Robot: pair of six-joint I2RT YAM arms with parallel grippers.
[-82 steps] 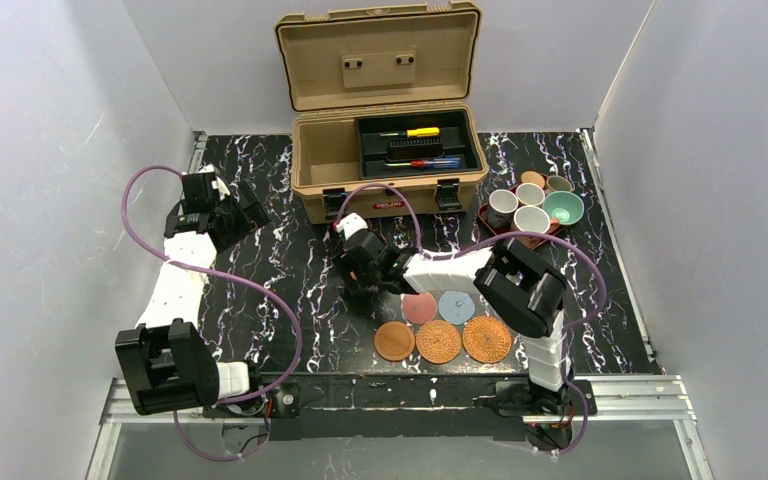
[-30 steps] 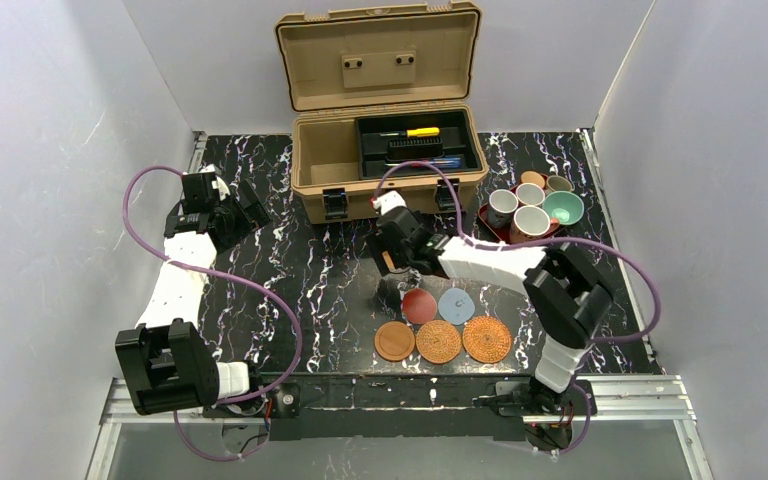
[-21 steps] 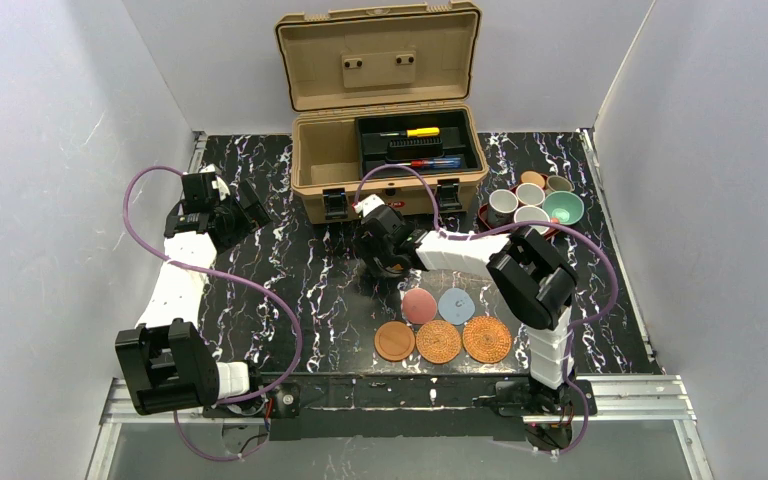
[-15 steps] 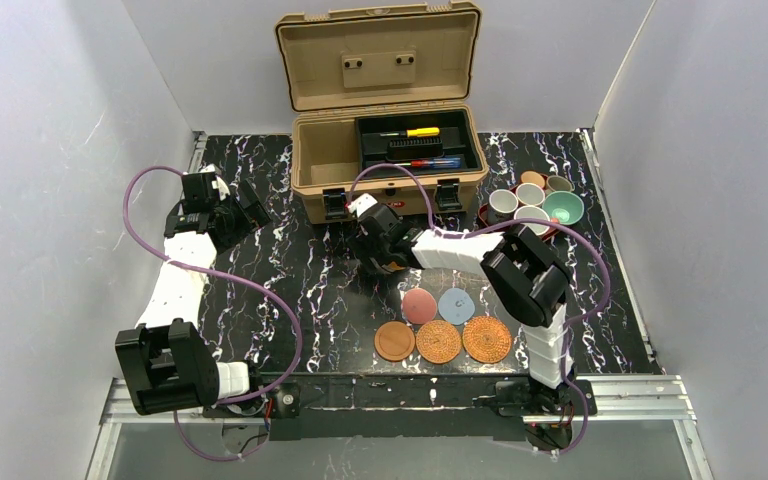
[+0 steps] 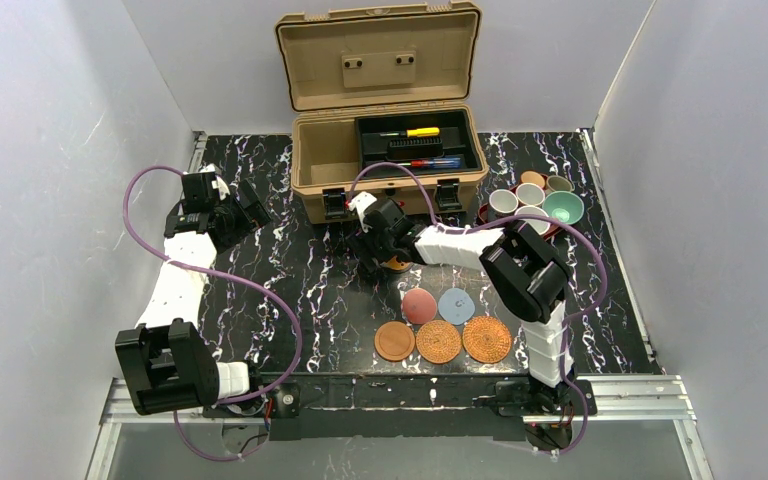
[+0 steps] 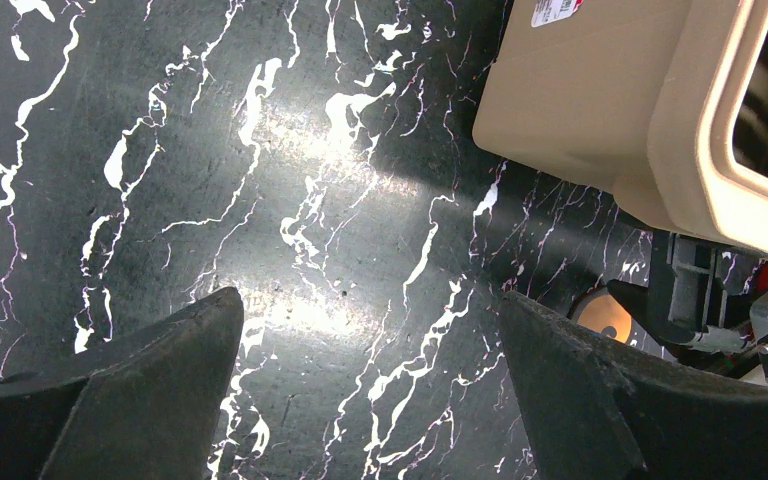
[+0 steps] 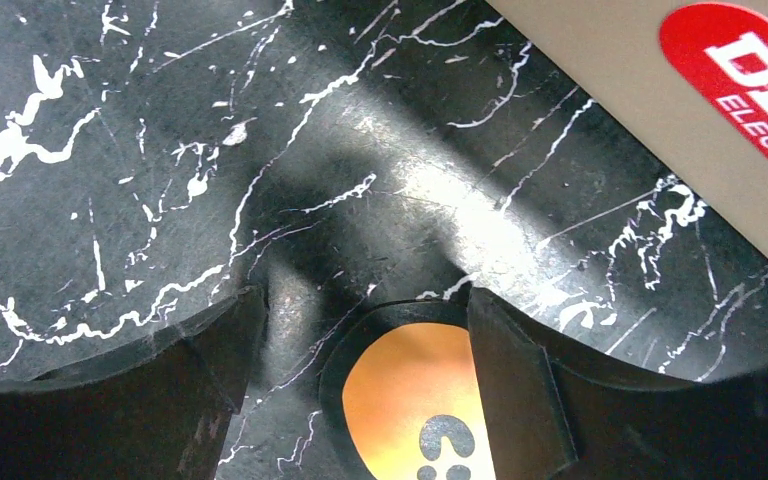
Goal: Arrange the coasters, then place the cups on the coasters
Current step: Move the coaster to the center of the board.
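An orange coaster with black marks (image 7: 415,395) (image 5: 397,264) lies flat on the table in front of the toolbox. My right gripper (image 7: 360,310) (image 5: 388,260) stands open astride it. The right finger (image 7: 515,390) overlaps its edge, and the left finger (image 7: 175,390) is apart from it. Five more coasters lie near the front: smooth brown (image 5: 395,340), two woven (image 5: 438,341) (image 5: 487,338), pinkish-red (image 5: 420,306) and blue-grey (image 5: 455,303). Several cups (image 5: 532,218) stand on the dark red tray (image 5: 488,218). My left gripper (image 6: 370,380) (image 5: 248,205) hangs open and empty at the left.
An open tan toolbox (image 5: 385,150) (image 6: 600,110) (image 7: 650,90) with screwdrivers in it stands at the back middle, close behind my right gripper. Grey walls enclose the table on both sides. The left wrist view shows the orange coaster (image 6: 602,318) beside the toolbox corner.
My right gripper shifted a little left and settled low over the orange coaster, and its jaws widened slightly. The left arm and the other coasters have not moved.
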